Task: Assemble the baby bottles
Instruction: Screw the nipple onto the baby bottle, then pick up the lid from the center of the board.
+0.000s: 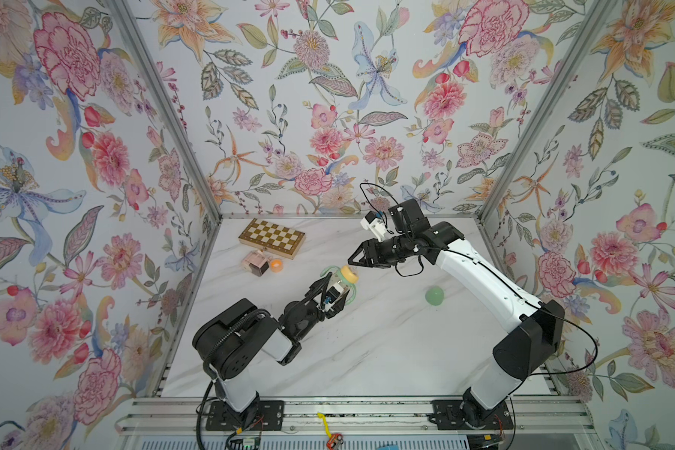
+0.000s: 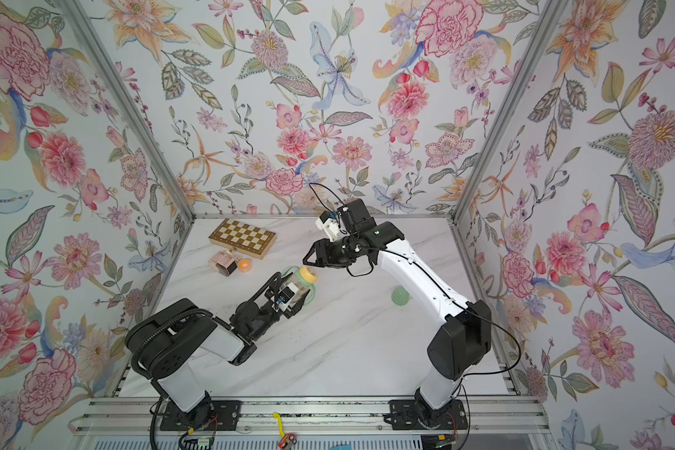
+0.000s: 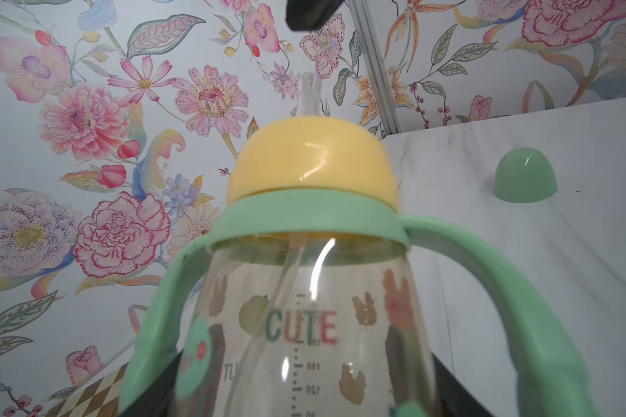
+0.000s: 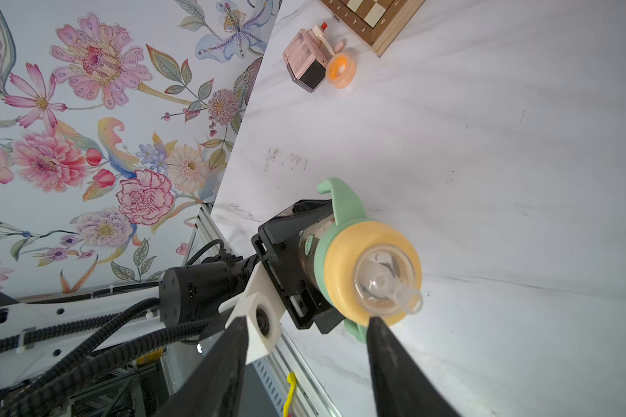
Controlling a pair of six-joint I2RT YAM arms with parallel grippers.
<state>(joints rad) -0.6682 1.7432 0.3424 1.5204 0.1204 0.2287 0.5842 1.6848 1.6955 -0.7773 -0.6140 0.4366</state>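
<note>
My left gripper (image 1: 338,294) (image 3: 304,397) is shut on the clear body of the baby bottle (image 1: 343,282) (image 2: 303,282) (image 3: 304,343), holding it tilted above the table. The pale green handle ring (image 3: 304,216) and the yellow collar (image 3: 313,162) (image 4: 340,260) with the clear nipple (image 4: 405,296) sit on the bottle's neck. My right gripper (image 1: 353,260) (image 2: 308,260) (image 4: 307,319) hangs open just beyond the collar, with nothing between its fingers. The pale green dome cap (image 1: 434,296) (image 2: 400,296) (image 3: 524,177) lies on the table to the right.
A wooden chessboard (image 1: 271,237) (image 4: 373,18) lies at the back left of the marble table (image 1: 367,350). In front of it stand a pink-and-brown cube bottle (image 1: 255,263) (image 4: 306,57) and a small orange ring (image 1: 276,265). Floral walls close three sides.
</note>
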